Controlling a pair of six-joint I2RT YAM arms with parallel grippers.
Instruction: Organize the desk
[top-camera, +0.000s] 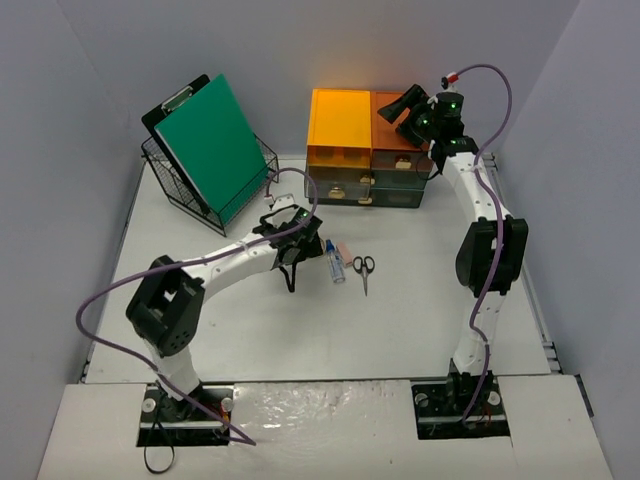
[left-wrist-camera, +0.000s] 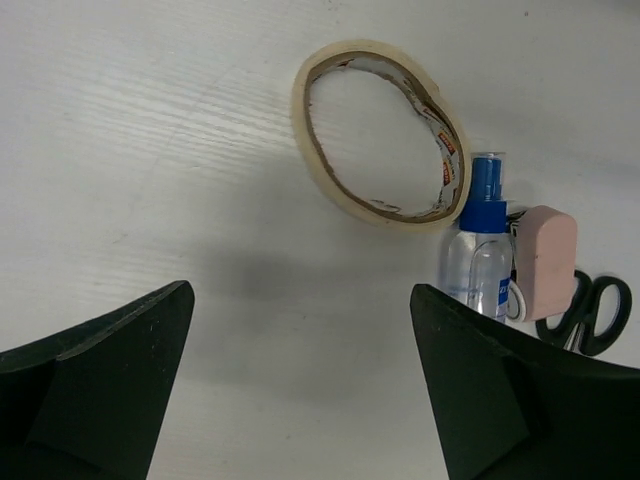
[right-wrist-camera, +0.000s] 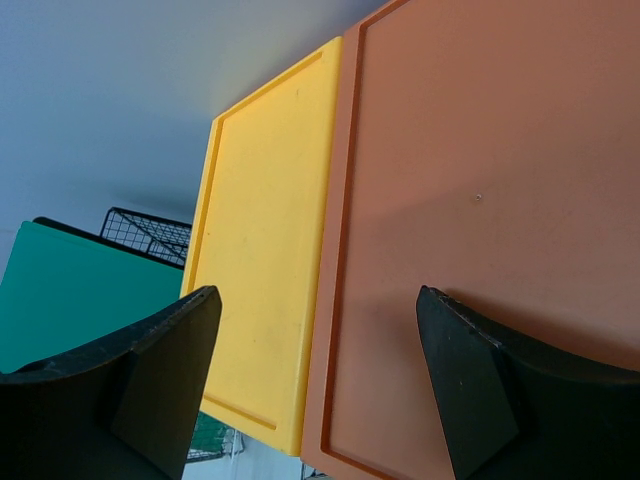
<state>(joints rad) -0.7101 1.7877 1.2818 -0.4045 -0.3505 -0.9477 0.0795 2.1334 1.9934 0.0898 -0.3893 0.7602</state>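
The white desk (top-camera: 400, 320) carries a small cluster at its middle. In the left wrist view a roll of masking tape (left-wrist-camera: 380, 130) lies flat, with a blue-capped bottle (left-wrist-camera: 480, 250), a pink eraser (left-wrist-camera: 545, 262) and black scissors (left-wrist-camera: 590, 315) just right of it. My left gripper (left-wrist-camera: 300, 290) hovers open just short of the tape, nothing between its fingers. From above, the left gripper (top-camera: 290, 255) sits left of the bottle (top-camera: 335, 262) and scissors (top-camera: 363, 268). My right gripper (top-camera: 405, 108) stands open above the drawer unit.
A drawer unit with a yellow top (right-wrist-camera: 270, 270) and an orange top (right-wrist-camera: 480, 200) stands at the back centre (top-camera: 365, 150). A wire basket (top-camera: 200, 195) holding a black clipboard and a green folder (top-camera: 210, 140) stands at the back left. Grey-blue walls close three sides.
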